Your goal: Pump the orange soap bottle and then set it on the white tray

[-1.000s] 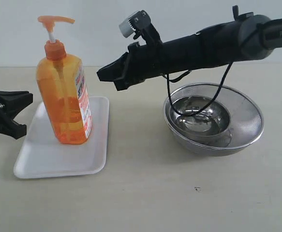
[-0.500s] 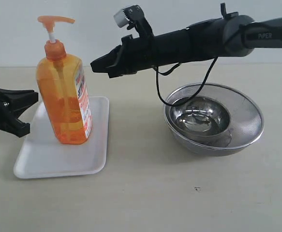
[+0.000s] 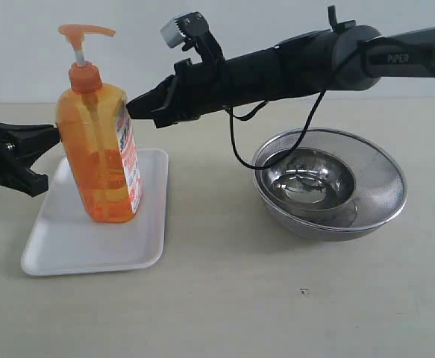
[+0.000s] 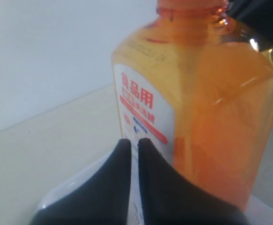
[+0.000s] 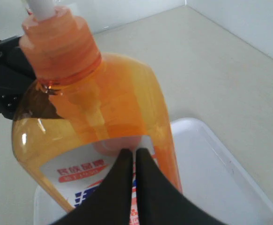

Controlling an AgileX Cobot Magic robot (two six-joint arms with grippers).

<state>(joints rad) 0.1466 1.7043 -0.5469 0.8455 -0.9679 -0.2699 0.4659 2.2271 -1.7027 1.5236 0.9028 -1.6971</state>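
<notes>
The orange soap bottle (image 3: 98,149) stands upright on the white tray (image 3: 68,242), its pump head raised on the white stem. My left gripper (image 3: 53,136) is shut and empty, its tip close to the bottle's left side; whether it touches is unclear. My right gripper (image 3: 131,107) is also shut and empty, with its tip at the bottle's upper right shoulder. In the left wrist view the shut gripper (image 4: 133,140) points at the bottle's label (image 4: 143,110). In the right wrist view the shut gripper (image 5: 132,151) hangs over the bottle (image 5: 103,108) and tray (image 5: 220,168).
A steel bowl sits inside a wider mesh bowl (image 3: 381,201) on the right of the beige table. The right arm and its dangling cable stretch across above these bowls. A pale wall runs along the back.
The right arm has swung left, bringing its shut tip to the bottle's shoulder. The left gripper has shifted right and slightly up toward the bottle. The bottle has not moved.
</notes>
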